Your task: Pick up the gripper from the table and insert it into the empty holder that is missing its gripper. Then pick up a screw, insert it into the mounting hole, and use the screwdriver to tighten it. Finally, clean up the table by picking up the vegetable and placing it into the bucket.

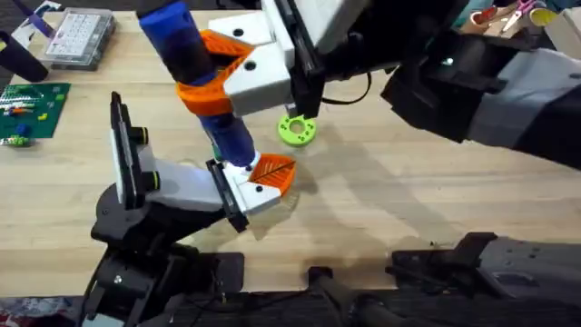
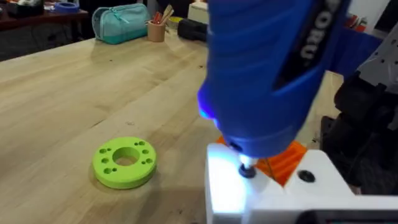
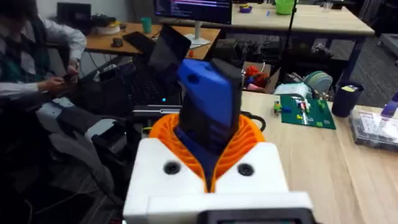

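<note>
Bright even light, soft shadows, blurred foreground

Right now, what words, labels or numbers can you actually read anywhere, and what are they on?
"ORU": partial letters on the blue electric screwdriver, the rest cut off.
Green circuit board: markings too small to read.
Monitor: text blurred.
Clear parts box: nothing legible.
</note>
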